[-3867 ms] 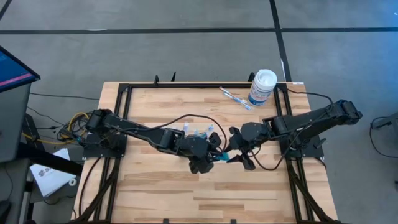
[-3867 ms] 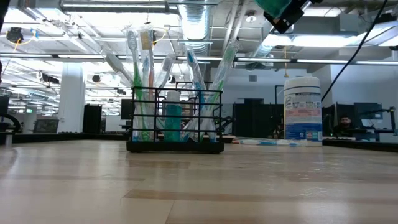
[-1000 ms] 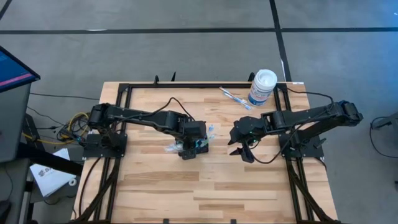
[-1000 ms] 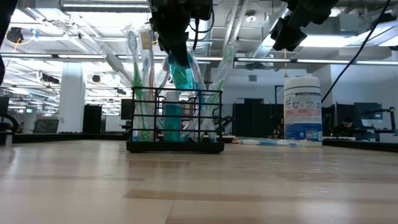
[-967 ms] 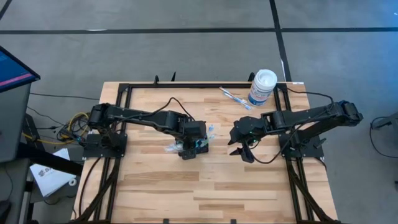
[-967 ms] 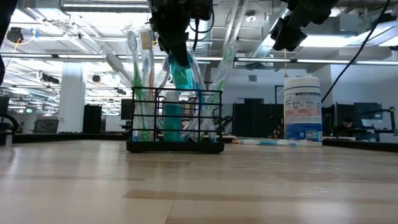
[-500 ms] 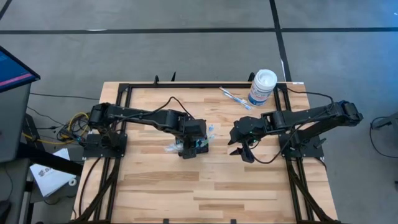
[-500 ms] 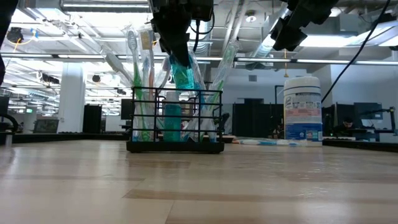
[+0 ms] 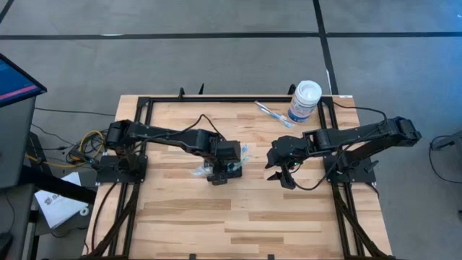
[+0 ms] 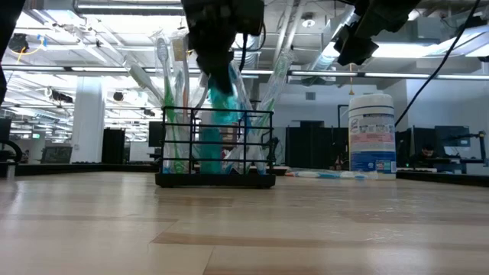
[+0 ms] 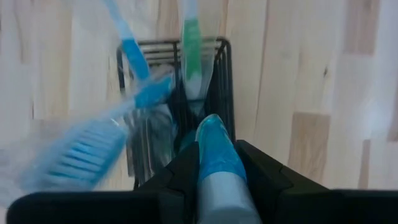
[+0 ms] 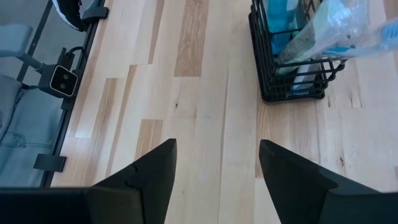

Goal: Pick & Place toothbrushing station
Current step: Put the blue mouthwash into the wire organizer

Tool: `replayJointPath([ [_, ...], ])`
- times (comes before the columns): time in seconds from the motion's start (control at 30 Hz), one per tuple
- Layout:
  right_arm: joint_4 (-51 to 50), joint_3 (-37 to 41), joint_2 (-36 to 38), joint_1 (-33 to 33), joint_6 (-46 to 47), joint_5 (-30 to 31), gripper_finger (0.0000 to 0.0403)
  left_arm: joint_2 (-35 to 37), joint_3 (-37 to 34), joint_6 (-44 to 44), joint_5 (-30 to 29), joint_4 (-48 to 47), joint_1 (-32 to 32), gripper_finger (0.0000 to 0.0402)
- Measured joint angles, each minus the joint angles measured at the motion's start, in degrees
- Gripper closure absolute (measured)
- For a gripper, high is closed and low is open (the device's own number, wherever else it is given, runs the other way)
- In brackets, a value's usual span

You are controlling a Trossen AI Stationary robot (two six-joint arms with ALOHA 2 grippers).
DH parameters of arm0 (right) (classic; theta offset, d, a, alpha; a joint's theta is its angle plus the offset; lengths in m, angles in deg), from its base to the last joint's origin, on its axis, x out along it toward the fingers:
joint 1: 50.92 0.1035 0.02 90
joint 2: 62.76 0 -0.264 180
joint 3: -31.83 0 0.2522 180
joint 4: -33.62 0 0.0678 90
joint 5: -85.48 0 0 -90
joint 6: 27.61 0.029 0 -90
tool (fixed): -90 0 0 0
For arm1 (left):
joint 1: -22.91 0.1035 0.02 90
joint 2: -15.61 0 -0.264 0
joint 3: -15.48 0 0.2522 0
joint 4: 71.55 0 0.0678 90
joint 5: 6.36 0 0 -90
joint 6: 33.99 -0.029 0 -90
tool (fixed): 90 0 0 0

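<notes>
I see bare wood planks of the table closest to the low camera, and past them the toothbrushing station, a black wire holder, stands upright near the table's middle, packed with toothbrushes leaning out of its compartments. My left gripper hangs directly over it, pointed down, its fingers closed on a teal tube whose lower end reaches into the holder; through the left wrist camera I see the tube pinched between the two dark fingers with the rack's rim right below. From above, the left gripper covers most of the holder. My right gripper waits just beside it toward the right side, raised off the table, its jaws spread wide with nothing between them; its wrist camera looks down on bare planks with the holder off to one side. Farther back, a white canister with a blue label stands near the far right corner, and a pen-like item lies flat on the wood close beside it.
</notes>
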Motion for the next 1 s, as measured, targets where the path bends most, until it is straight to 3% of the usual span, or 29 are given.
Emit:
replayJointPath([
  [0.33, 0.2, 0.0, 0.0, 0.0, 0.0, 0.0, 0.0184, 0.1, -3.3, 0.0, 1.8, 3.7, 0.9, 0.0320],
  [1.0, 0.2, 0.1, 0.0, 0.0, 0.0, 0.0, 0.0184, -0.1, -3.3, -1.5, 2.3, 5.4, 1.6, 0.0320],
])
